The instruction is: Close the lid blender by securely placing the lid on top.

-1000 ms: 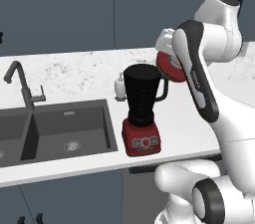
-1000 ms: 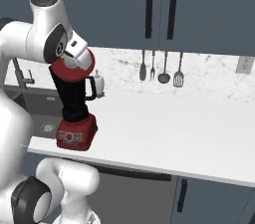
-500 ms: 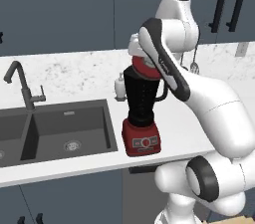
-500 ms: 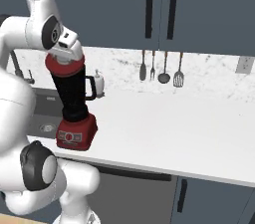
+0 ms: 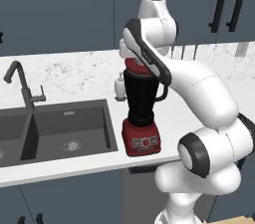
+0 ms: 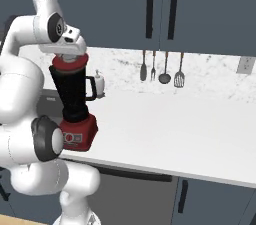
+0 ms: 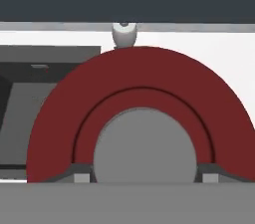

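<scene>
The blender [image 5: 142, 99] stands on the counter near its front edge, a black translucent jar on a red boxy base [image 6: 77, 134] with its handle to the right. The round red lid [image 5: 137, 66] [image 6: 70, 61] is held level just above the jar's rim. My gripper [image 5: 132, 56] [image 6: 69, 50] points straight down onto it. In the hand view the lid [image 7: 139, 71] lies right below, and my gripper [image 7: 143, 175] is shut on its grey centre knob [image 7: 143, 148], one finger on each side.
A small white soap bottle [image 5: 120, 86] [image 6: 99, 83] stands just behind the blender. The dark double sink [image 5: 64, 128] with its faucet [image 5: 22, 86] lies to the left. Utensils [image 6: 162, 66] hang on the back wall to the right, above open counter [image 6: 170, 129].
The arm swung the lid leftward from beside the jar's upper right to above it, then brought it down to just above the rim. The blender stayed put.
</scene>
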